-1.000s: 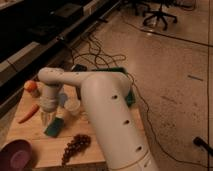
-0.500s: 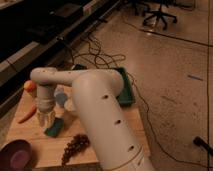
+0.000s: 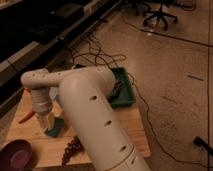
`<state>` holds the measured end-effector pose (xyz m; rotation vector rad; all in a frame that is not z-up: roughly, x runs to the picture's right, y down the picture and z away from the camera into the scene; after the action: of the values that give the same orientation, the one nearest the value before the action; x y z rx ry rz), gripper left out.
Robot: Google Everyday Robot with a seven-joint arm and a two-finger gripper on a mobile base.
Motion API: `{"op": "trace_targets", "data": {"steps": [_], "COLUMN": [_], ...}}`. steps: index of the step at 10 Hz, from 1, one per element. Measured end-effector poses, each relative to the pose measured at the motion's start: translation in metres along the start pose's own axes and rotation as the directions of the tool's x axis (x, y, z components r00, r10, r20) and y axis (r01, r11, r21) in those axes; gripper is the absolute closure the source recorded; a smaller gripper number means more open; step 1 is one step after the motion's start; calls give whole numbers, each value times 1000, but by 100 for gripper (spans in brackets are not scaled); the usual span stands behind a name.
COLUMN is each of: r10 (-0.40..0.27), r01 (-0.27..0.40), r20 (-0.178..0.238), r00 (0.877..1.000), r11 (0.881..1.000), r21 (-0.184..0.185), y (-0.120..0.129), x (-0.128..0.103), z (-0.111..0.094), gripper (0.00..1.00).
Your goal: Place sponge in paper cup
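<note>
My gripper hangs from the white arm over the left part of the wooden table. It is right above a green sponge that lies on the table. The paper cup is hidden, probably behind the arm.
An orange carrot lies left of the gripper. A purple bowl sits at the front left corner. A dark bunch of grapes lies at the front. A green tray stands at the table's back right. Cables run on the floor beyond.
The arm has shifted slightly left. The gripper still hangs above the green sponge. The pale cup seen earlier is now covered by the arm.
</note>
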<state>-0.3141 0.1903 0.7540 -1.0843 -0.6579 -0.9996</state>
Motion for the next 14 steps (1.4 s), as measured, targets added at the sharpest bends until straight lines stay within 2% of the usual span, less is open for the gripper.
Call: {"op": "trace_targets", "data": {"steps": [3,4,6,8,11,13,14], "r10": [38,52,53,50,6,-22,-34], "r01": [-35,-40,-28,-7,63,102,120], "r20": [-64,-118,-174,-226,-245,-263,-272], "r00": [997,992,983,973,969,965,962], "r11": [998,995,989,982,960,951,945], "r21": [52,95,146,188,271,293,305], "y": [8,11,9,9,4,-5,-8], "x": [3,4,5,7,13,13,20], "z": [4,6,11,13,15,22,27], "gripper": [52,40,23,20,20,20,20]}}
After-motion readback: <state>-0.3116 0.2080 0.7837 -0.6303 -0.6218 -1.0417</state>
